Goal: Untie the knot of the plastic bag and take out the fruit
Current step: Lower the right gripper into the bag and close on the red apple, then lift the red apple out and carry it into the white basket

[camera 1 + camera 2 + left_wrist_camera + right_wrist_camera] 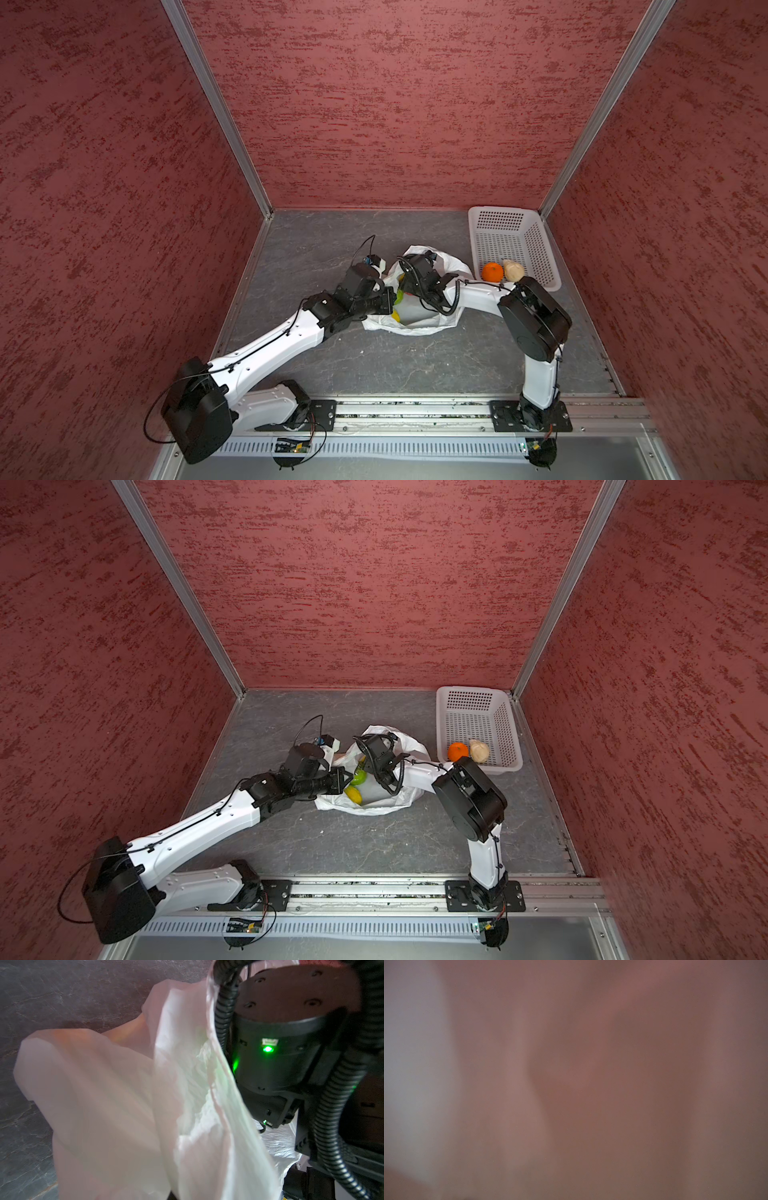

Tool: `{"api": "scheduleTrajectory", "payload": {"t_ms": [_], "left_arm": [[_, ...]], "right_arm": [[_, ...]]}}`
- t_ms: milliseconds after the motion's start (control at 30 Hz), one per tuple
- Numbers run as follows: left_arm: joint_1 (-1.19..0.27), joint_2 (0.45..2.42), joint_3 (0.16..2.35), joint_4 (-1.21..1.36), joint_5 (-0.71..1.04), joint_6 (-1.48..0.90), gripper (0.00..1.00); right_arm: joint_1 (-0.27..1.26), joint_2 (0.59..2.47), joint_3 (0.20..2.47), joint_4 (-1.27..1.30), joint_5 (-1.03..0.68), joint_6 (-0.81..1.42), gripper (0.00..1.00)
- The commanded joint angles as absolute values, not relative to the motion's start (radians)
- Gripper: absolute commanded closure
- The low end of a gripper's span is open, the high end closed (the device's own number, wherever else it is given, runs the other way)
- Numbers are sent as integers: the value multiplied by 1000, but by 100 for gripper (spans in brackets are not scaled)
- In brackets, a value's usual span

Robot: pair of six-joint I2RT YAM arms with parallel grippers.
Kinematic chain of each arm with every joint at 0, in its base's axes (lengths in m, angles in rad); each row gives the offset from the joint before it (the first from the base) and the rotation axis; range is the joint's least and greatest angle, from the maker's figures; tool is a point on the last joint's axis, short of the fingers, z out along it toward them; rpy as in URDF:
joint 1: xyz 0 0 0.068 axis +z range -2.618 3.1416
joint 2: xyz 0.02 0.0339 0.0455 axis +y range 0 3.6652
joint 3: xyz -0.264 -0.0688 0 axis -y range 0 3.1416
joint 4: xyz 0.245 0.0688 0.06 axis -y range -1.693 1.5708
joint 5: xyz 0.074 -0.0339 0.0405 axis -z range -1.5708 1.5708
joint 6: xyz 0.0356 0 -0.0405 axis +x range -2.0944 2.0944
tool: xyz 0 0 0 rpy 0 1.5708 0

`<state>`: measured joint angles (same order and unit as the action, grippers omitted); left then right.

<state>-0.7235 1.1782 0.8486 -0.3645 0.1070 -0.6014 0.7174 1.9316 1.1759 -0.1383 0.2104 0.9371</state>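
Note:
The white plastic bag [419, 322] lies open in the middle of the grey table, and it takes up the middle of the left wrist view [187, 1105]. The knot is out of view. Inside the bag's mouth I see a green fruit [359, 776] and a yellow fruit [354, 795]. My left gripper [390, 301] is shut on the bag's left rim; plastic hides its jaws. My right gripper [409, 283] reaches down into the bag from the right, its fingers hidden under its wrist. The right wrist view is a blur of plastic. An orange fruit [492, 272] and a beige fruit [513, 270] lie in the basket.
The white perforated basket [538, 253] stands at the back right corner, just right of the bag. Red textured walls close in the table on three sides. The right arm's black wrist housing [280, 1053] with a green light hangs close to the left wrist camera.

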Motion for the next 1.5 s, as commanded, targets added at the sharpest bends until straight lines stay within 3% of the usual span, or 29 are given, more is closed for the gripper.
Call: {"api": "scheduleTrajectory", "payload": {"t_ms": [0,133,500,1100,1467], "left_arm": [[-719,1149,828,-331,103,-608,100],[-719,1143,813,-325,98,-614,100],[-724,1139,803,-319,76,-624,100],[-724,1152,830,-333,62,-621,100],[-723,1143,824,-341,61,-624,100]], "right_arm": [[712,1890,1145,-132,215,947,46],[712,1851,1134,-130,198,920,56],[722,1713,1076,-158,119,880,62],[835,1459,1067,-380,67,855,64],[785,1242,1167,-615,102,827,64]]}}
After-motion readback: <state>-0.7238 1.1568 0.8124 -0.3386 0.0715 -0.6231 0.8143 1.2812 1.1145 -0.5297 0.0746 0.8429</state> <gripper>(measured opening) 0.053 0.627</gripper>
